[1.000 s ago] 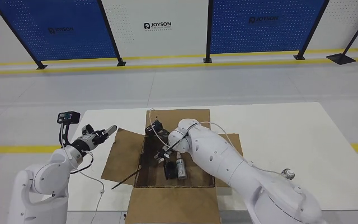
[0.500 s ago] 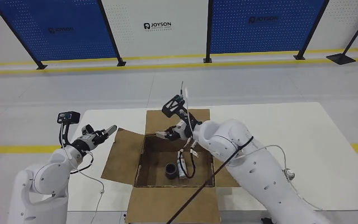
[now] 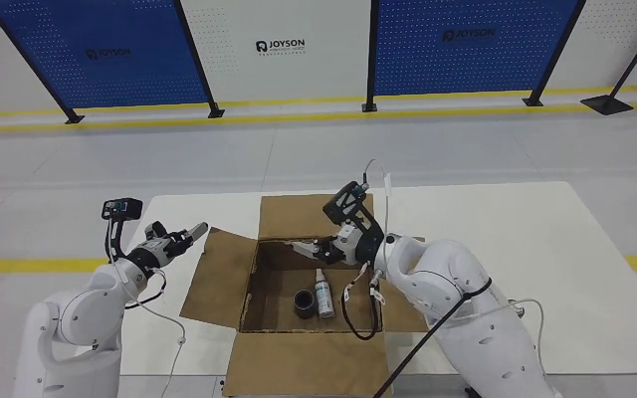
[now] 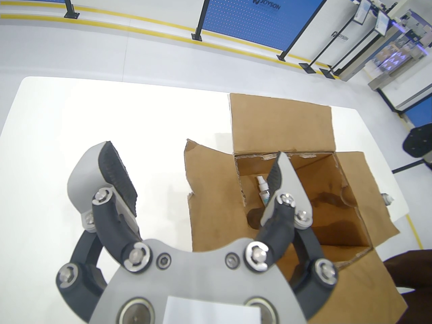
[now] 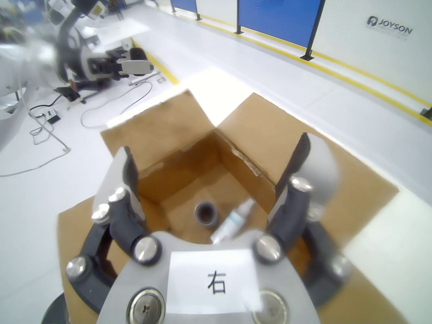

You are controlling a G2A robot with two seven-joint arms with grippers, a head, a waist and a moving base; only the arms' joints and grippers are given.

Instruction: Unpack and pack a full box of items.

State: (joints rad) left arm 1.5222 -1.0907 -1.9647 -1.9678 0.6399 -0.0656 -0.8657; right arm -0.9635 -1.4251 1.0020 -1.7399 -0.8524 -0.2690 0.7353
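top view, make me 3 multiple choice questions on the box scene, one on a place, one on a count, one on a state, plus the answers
1. Where is the white bottle?
A. on the floor
B. inside the box, beside the dark cylinder
C. held in a gripper

2. How many items show inside the box?
A. two
B. four
C. none

3. What state is the right gripper in?
A. shut on the bottle
B. shut on a flap
C. open and empty

Answers:
1 B: it lies on the box floor next to the cylinder.
2 A: just the bottle and the cylinder lie there.
3 C: it is spread wide above the box with nothing in it.
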